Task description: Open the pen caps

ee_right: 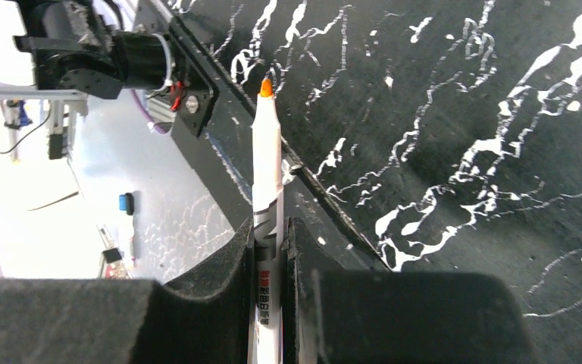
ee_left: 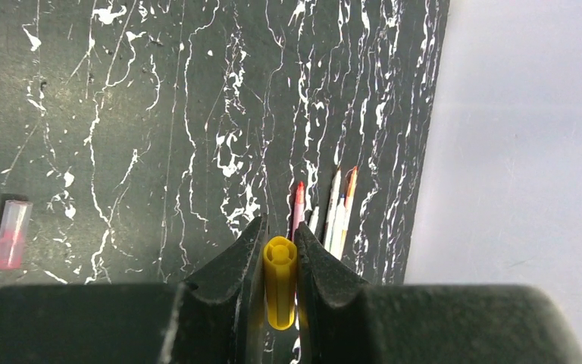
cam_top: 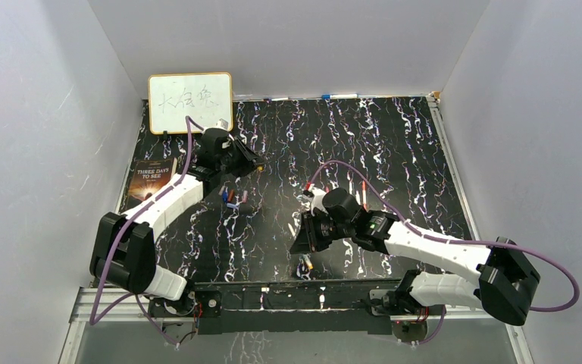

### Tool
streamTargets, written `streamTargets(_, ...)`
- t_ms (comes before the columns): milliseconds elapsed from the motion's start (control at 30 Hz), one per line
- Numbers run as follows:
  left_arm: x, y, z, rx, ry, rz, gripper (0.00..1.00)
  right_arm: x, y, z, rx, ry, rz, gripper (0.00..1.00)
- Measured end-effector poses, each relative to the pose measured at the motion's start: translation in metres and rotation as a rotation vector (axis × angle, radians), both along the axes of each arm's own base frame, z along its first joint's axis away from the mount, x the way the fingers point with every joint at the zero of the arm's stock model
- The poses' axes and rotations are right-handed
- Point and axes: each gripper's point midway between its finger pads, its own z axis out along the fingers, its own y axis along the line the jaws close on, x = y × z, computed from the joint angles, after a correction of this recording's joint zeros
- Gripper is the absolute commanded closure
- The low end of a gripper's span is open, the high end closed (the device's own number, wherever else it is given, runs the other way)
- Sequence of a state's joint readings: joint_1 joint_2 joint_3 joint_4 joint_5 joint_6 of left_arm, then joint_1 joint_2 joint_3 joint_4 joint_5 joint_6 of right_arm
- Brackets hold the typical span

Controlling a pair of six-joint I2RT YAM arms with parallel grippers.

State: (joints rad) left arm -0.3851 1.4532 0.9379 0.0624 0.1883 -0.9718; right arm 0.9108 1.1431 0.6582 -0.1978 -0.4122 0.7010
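Observation:
My left gripper (ee_left: 279, 231) is shut on a yellow-orange pen cap (ee_left: 280, 277), held end-on above the black marbled mat; in the top view it (cam_top: 256, 163) hangs at the back left. My right gripper (ee_right: 270, 224) is shut on a white pen (ee_right: 267, 174) whose bare orange tip (ee_right: 265, 87) points toward the table's near edge; in the top view it (cam_top: 301, 241) is at front centre. Several loose caps (cam_top: 232, 199), blue, red and pink, lie below the left gripper. A pink cap (ee_left: 11, 233) lies on the mat at left.
Several uncapped pens (ee_left: 337, 208) lie side by side right of the mat's middle, also seen in the top view (cam_top: 360, 195). A small whiteboard (cam_top: 190, 103) and a book (cam_top: 150, 179) stand at the back left.

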Motion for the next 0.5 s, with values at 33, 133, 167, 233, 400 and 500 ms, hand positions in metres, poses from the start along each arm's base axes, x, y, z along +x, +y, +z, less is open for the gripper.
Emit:
streamTargets(33, 0.000, 0.001, 0.002, 0.010, -0.001, -0.012, 0.94, 0.001, -0.002, -0.002, -0.013, -0.003, -0.007, 1.00)
streamTargets(133, -0.005, 0.004, -0.001, 0.050, 0.010, -0.049, 0.94, 0.005, -0.009, -0.008, -0.067, -0.021, -0.028, 1.00)
streamTargets(167, -0.009, 0.005, -0.005, 0.068, 0.020, -0.063, 0.94, 0.009, -0.010, -0.007, -0.088, -0.036, -0.036, 1.00)
streamTargets(233, -0.018, 0.008, -0.014, 0.106, 0.053, -0.089, 0.93, 0.019, -0.012, -0.001, -0.116, -0.081, -0.057, 1.00)
streamTargets(400, -0.036, 0.017, -0.031, 0.182, 0.110, -0.143, 0.92, 0.059, -0.019, 0.011, -0.174, -0.188, -0.139, 1.00)
streamTargets(500, -0.046, 0.023, -0.041, 0.223, 0.138, -0.169, 0.91, 0.094, -0.037, -0.002, -0.254, -0.199, -0.233, 1.00)
